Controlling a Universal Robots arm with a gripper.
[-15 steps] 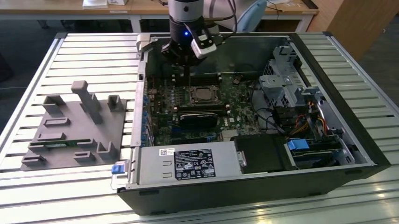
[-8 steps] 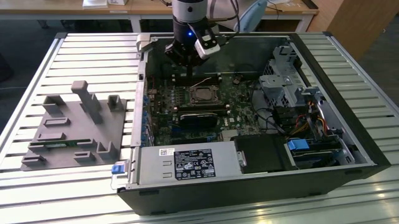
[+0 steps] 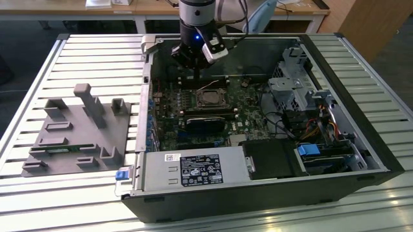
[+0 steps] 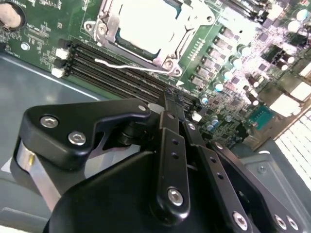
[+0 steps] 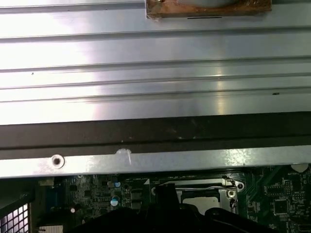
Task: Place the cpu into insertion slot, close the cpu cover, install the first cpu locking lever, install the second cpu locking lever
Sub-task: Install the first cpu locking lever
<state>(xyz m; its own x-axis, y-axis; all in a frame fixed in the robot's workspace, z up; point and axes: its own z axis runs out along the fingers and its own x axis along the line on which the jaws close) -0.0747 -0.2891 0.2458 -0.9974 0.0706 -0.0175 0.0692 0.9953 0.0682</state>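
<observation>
While the gripper (image 3: 195,72) hangs inside the open computer case (image 3: 361,145), just beyond the insertion slot (image 3: 210,98) as the exterior view looks at it, its black fingers (image 4: 171,127) lie pressed together with no gap showing between them in the second wrist view, and nothing is held in them. They are matte black bars, jointed with round silvery screw heads.

The insertion slot sits on the green motherboard (image 3: 248,111), and the cpu (image 4: 146,22) already lies in it, a flat pale metal square with a smooth, faintly glossy face. Around the cpu lies the cpu cover (image 4: 112,22), a thin silvery frame with a cut-out centre, down flat over the chip's edges. A thin bent wire lever (image 4: 121,64) lies alongside the insertion slot, on the side toward the long black memory slots (image 4: 112,77); whether it is latched I cannot tell.

In the first wrist view the insertion slot (image 5: 206,196) appears below the case's pale metal edge (image 5: 146,162), with ribbed aluminium table slats (image 5: 146,77) beyond. A grey moulded fixture (image 3: 77,130) rests on the table, close beside the case.
</observation>
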